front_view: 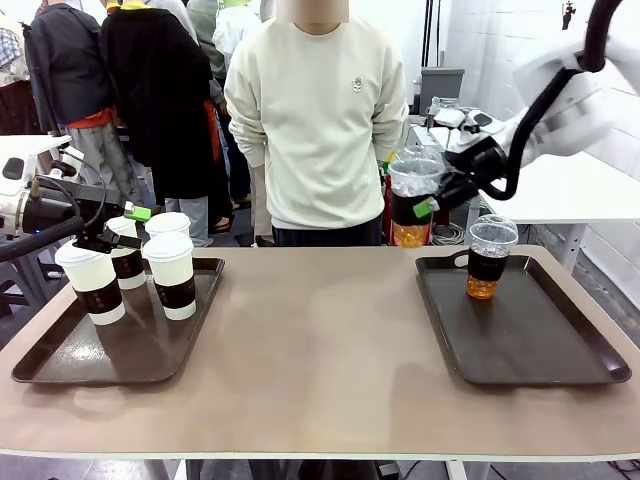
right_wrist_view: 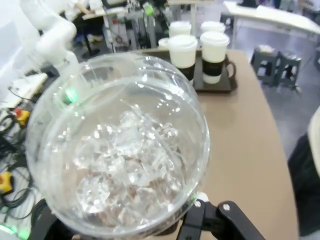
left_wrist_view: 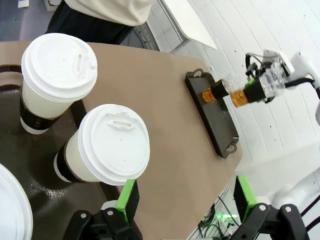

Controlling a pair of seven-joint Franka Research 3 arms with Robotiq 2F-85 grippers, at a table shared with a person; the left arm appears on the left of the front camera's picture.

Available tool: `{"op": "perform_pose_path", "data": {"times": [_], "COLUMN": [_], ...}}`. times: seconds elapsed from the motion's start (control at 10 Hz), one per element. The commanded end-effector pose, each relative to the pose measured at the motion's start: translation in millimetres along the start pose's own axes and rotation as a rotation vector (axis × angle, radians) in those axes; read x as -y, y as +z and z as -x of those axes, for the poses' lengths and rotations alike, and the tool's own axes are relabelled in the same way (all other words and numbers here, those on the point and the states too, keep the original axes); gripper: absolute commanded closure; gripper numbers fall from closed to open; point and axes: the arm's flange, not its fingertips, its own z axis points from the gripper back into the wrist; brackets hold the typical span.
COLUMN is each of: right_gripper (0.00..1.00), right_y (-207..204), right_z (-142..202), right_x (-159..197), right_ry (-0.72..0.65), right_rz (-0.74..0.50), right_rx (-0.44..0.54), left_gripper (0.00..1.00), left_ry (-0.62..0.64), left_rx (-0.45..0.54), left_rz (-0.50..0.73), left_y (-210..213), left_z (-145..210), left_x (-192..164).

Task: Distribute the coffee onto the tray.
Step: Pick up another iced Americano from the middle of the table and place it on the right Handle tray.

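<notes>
Several white lidded paper cups (front_view: 172,272) with dark sleeves stand on the left tray (front_view: 60,360). My left gripper (front_view: 125,228) hovers over the back of that group. In the left wrist view it (left_wrist_view: 187,200) is open, with one white cup (left_wrist_view: 107,145) just beside its left pad (left_wrist_view: 129,197). My right gripper (front_view: 420,205) is shut on a clear dome-lidded cup (front_view: 412,195) of amber coffee, held in the air left of the right tray (front_view: 540,350). Its icy dome (right_wrist_view: 120,145) looms in the right wrist view. Another clear cup (front_view: 490,260) stands on that tray.
A person in a cream sweater (front_view: 320,110) stands at the table's far edge, between the two trays. The brown tabletop (front_view: 320,340) lies bare between them. A white table (front_view: 580,190) stands behind the right arm.
</notes>
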Motion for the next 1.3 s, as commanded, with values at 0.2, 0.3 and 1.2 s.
{"op": "perform_pose_path", "data": {"times": [0.2,0.3,1.2], "right_gripper": [0.37,0.37,0.37], "right_y": [-12,-9,10], "right_z": [41,52,153], "right_x": [-65,-75,-121], "right_ry": [-0.056,-0.078,-0.071], "right_rz": [0.152,0.184,0.266], "right_rx": [0.008,0.008,0.054], "left_gripper": [0.00,0.00,0.00], "left_ry": [0.003,0.003,0.003], "left_rx": [0.000,0.000,0.000], "left_rz": [0.001,0.001,0.001], "left_y": [1,1,1], "left_z": [2,2,2], "left_x": [1,1,1]}}
